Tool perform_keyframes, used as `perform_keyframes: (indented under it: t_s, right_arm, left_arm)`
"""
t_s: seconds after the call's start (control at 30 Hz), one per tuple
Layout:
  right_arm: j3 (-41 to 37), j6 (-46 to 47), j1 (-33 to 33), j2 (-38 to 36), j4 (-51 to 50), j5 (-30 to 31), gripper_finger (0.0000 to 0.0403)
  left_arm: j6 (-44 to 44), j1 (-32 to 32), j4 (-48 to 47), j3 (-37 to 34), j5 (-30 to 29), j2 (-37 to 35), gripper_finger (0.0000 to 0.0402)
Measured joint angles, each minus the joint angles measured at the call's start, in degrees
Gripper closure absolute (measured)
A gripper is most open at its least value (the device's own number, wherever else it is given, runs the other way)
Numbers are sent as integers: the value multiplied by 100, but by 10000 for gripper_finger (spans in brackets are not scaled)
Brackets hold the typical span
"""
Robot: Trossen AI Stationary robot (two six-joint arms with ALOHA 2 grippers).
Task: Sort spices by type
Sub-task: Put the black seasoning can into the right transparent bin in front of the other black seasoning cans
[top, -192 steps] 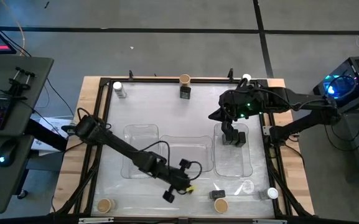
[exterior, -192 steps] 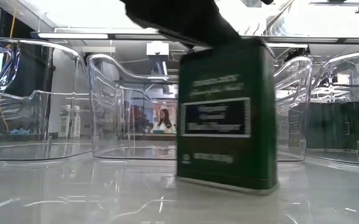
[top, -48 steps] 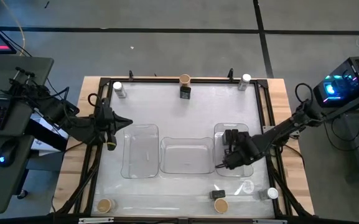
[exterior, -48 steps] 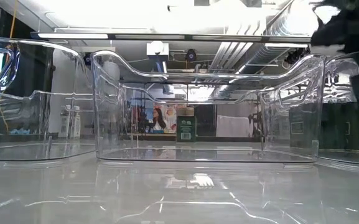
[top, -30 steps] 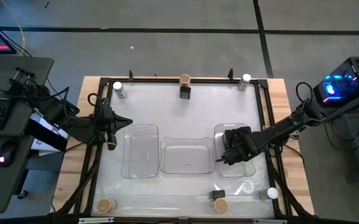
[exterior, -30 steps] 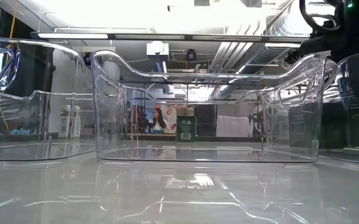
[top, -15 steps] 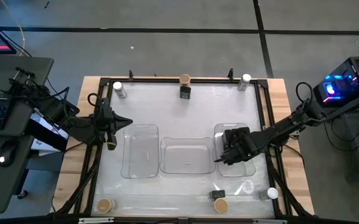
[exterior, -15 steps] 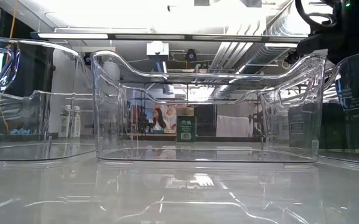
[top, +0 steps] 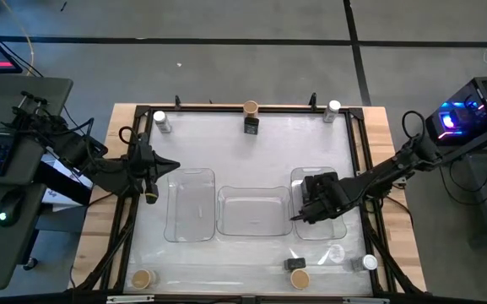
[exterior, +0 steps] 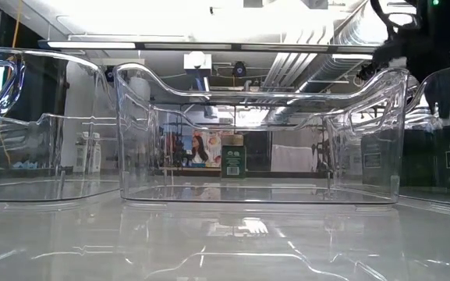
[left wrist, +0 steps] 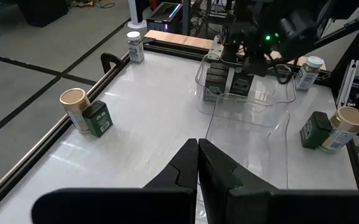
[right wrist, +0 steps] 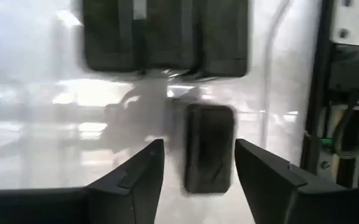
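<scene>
My right gripper [right wrist: 196, 149] hovers open over the right clear tray [top: 334, 226]. A black boxy spice container [right wrist: 209, 146] lies on the tray floor between the fingers, and I see no finger touching it. Three more black boxes [right wrist: 167, 37] stand in a row at the tray's far end. My left gripper [top: 152, 196] waits shut at the table's left edge. A tan-topped container [top: 251, 108] and a black box [top: 251, 125] stand at the far edge, with white-lidded jars [top: 162, 122] at the far corners.
The middle tray [top: 253, 211] and left tray [top: 191, 205] lie beside the right one. Near the front edge stand a tan-topped container [top: 143, 279], a black box [top: 294, 263] with another tan top [top: 300, 278], and a white-lidded jar [top: 369, 263].
The large green tin that was in front of the middle tray in the low view is gone from there. My right gripper has moved down over the right tray.
</scene>
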Motion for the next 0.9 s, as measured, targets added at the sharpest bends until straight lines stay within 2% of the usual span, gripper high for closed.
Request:
perform_keyframes:
  t_s: [0.1,0.2,0.33,0.37,0.47,0.6,0.73,0.9]
  right_arm:
    - [354,-278,65,0,-93,160,239]
    - [615,-580,124,-7,-15,254,280]
    - [418,-1349,217,26,353,-523,377]
    - [312,-1402,274,32,439,-665,389]
    - [78,-1413,383,31,916,-1002,394]
    - [-266,-1282,451,31,1574,-1085,399]
    - [-617,-918,420,31,1514,-984,401]
    - [-855,-896,305,31,1411,-992,402]
  left_arm:
    - [-2,0,0,-1,0,0,401]
    - [-4,0,-1,-3,0,0,402]
    - [-4,-1,0,-3,0,0,402]
    - [-4,-2,0,-3,0,0,402]
    - [-4,0,0,-3,0,2,402]
    - [-6,0,0,-3,-4,2,402]
    - [-7,0,0,-3,-22,4,402]
    - [-7,0,0,-3,-22,2,401]
